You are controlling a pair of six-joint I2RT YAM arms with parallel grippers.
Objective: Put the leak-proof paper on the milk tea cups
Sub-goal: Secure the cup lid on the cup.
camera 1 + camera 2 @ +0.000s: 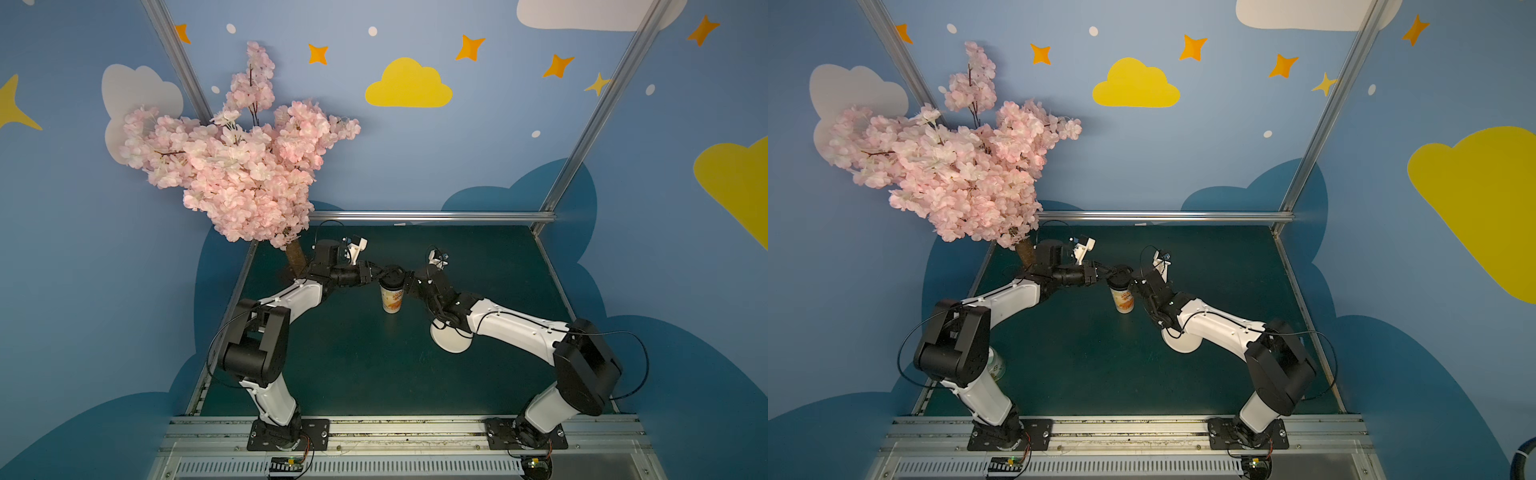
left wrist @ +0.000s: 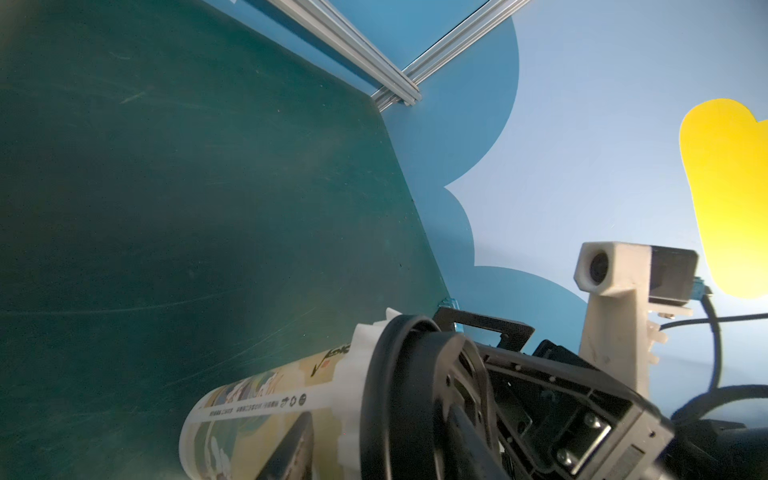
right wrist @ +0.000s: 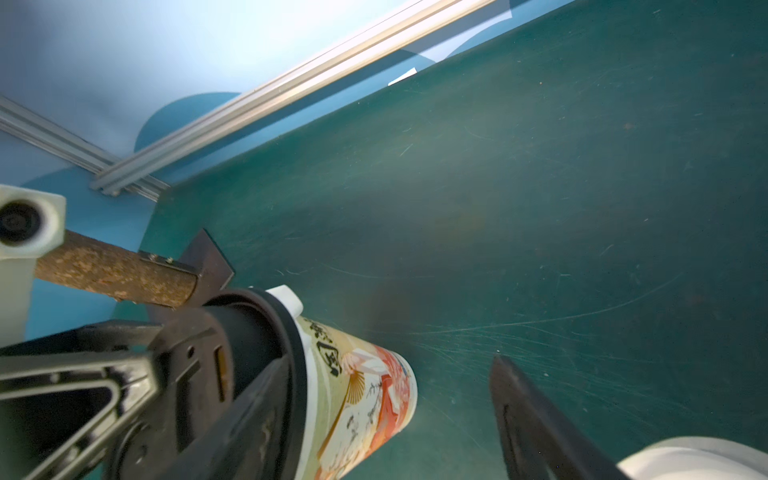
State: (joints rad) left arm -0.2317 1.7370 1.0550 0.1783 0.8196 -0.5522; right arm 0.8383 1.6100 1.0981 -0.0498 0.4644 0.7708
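The leak-proof paper [image 2: 360, 334] lies over the mouth of the milk tea cup [image 1: 391, 300], pinned under a round black lid [image 1: 392, 275]. Only its white edge shows, folded down around the rim just below the lid. The cup stands upright near the middle of the dark green table [image 1: 353, 365]. My left claw [image 1: 379, 274] meets the lid from 9 o'clock, one finger along the cup's side and the other over the lid's top; whether it pinches I cannot tell. My right claw [image 1: 408, 277] is at 3 o'clock with its jaws spread, one finger by the lid and the other well clear of the cup, gripping nothing. A thick white pile of sheets [image 1: 451, 343] lies at 4 o'clock from the cup, partly under my right forearm. A pink blossom tree [image 1: 232, 166] stands at 10 o'clock.
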